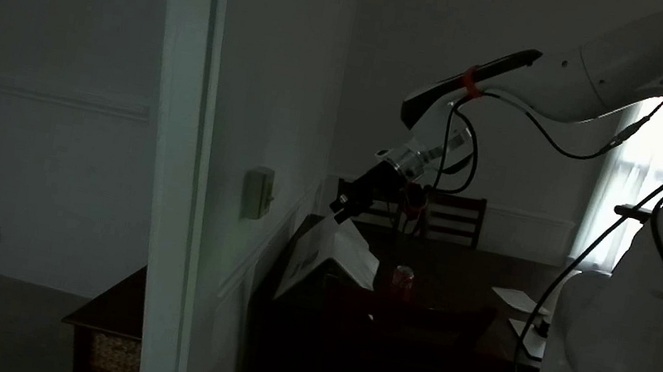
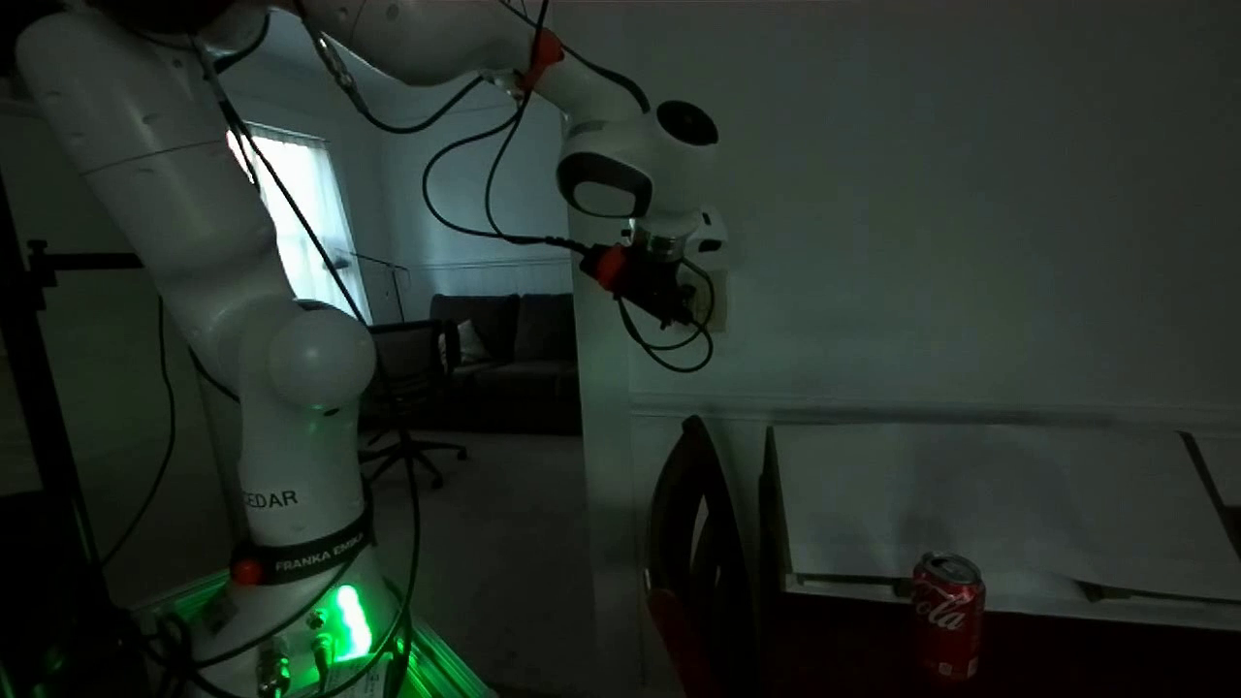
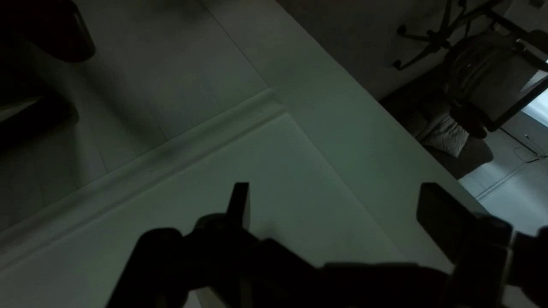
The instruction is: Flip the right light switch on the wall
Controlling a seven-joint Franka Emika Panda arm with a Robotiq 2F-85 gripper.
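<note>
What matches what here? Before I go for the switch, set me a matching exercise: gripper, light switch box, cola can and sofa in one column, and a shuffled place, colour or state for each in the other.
Column one
1. gripper
2. light switch box
3. cola can
4. sofa

Column two
A. red and standing upright
B. dark, with a pillow on it
C. open, holding nothing
D. mounted on the wall

Right pairs: 1-C, 2-D, 3-A, 4-B.
</note>
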